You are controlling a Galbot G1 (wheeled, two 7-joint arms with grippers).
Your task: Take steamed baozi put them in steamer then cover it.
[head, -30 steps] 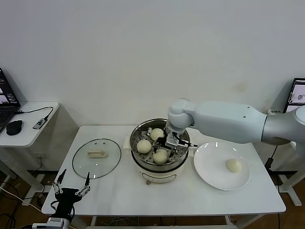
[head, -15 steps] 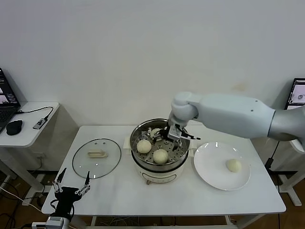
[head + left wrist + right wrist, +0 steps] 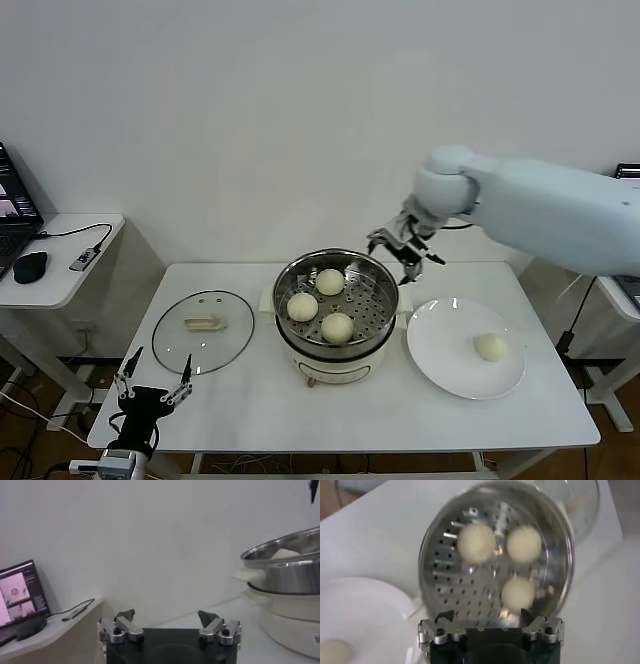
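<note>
The steamer (image 3: 335,345) stands mid-table with three baozi on its perforated tray: one at the back (image 3: 330,281), one at the left (image 3: 302,306), one at the front (image 3: 337,326). The right wrist view shows them too (image 3: 476,542). A fourth baozi (image 3: 490,346) lies on the white plate (image 3: 440,350); its edge shows in the right wrist view (image 3: 334,651). The glass cover (image 3: 203,330) lies flat on the table, left of the steamer. My right gripper (image 3: 404,246) is open and empty, raised above the steamer's right rim. My left gripper (image 3: 153,384) is open, parked low at the table's front left corner.
A side desk (image 3: 60,255) at the far left holds a laptop, a mouse and an adapter. In the left wrist view the steamer pot (image 3: 285,572) rises to one side and the laptop (image 3: 20,592) to the other.
My right gripper has lifted out of the steamer and swung up and to the right, leaving the third baozi at the back of the tray. The left arm has stayed parked.
</note>
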